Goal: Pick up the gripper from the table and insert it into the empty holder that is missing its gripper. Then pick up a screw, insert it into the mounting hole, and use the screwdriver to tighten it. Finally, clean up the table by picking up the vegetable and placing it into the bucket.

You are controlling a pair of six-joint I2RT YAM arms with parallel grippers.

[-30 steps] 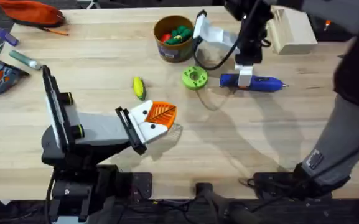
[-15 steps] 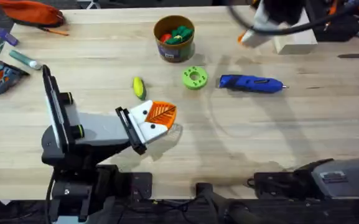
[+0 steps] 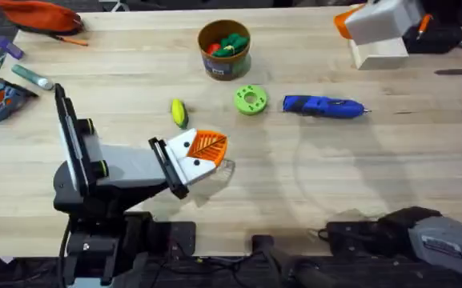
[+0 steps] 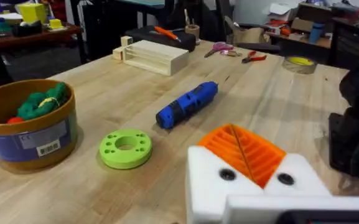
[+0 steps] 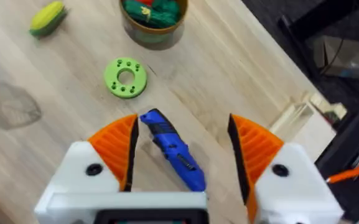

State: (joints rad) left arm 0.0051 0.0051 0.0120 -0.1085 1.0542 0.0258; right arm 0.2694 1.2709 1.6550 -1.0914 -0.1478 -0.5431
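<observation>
Blue, the screwdriver (image 3: 323, 106) lies flat on the wooden table (image 3: 391, 176), well apart from every edge, with bare wood all around and much free room toward the near side. Beside it is the green ring-shaped disc (image 3: 251, 100), then the yellow vegetable (image 3: 179, 113); the bucket (image 3: 223, 50) stands behind them, closer to the far edge.

The left gripper (image 3: 206, 154) rests low on the table near the vegetable. Its white blocks sit together with one orange ribbed pad (image 4: 244, 151) between them, so it looks narrow.

The right gripper (image 5: 182, 152) has its fingers wide apart and holds nothing. Half a second ago it was a blurred shape over the far right part of the table; now it is higher, at the far right corner above the pale wooden block (image 3: 379, 53), and the screwdriver lies below it, untouched and in the same place.

In the overhead view the right gripper is cut off by the frame edge.
</observation>
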